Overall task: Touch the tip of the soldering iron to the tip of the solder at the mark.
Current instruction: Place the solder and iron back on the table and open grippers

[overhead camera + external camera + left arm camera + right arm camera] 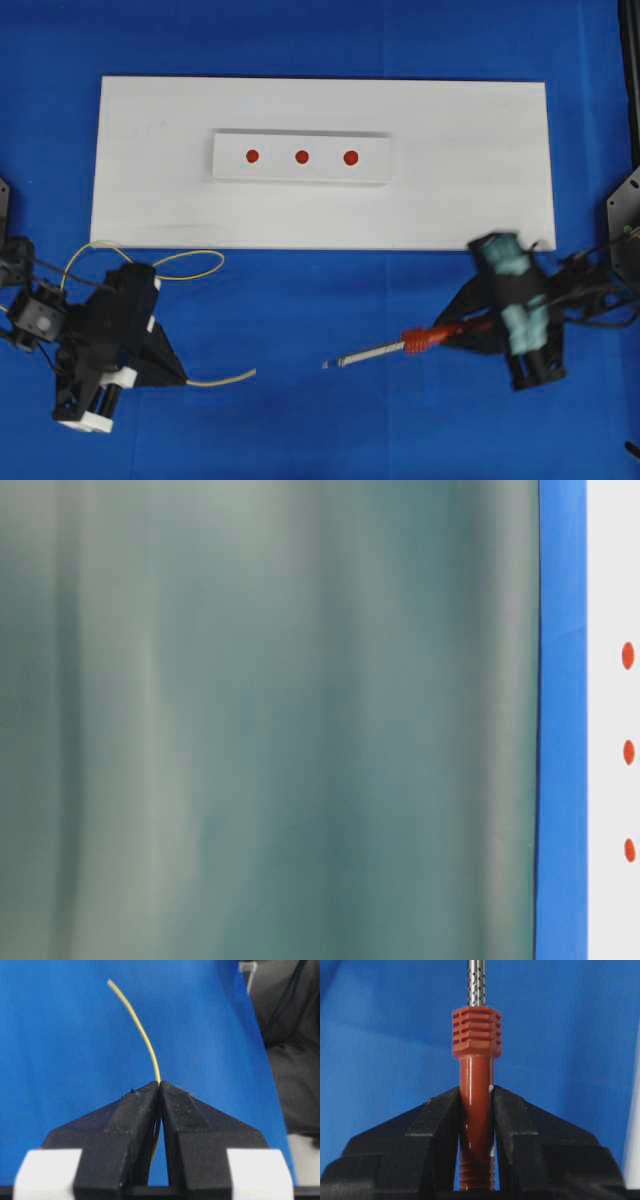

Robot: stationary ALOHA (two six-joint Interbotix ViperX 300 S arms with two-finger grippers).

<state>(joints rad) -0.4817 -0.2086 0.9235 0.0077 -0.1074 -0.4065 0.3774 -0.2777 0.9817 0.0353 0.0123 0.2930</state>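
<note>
Solder [142,1035] juts forward from the clamped left pincer [160,1084].

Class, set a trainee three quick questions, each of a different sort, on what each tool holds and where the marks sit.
1. True or false: the left tool is shut on the solder.
2. How many red marks are on the white block?
3. The iron is held by its: A) shaft B) handle C) cord?

Key: 1 true; 2 three; 3 B, in the right tool.
</note>
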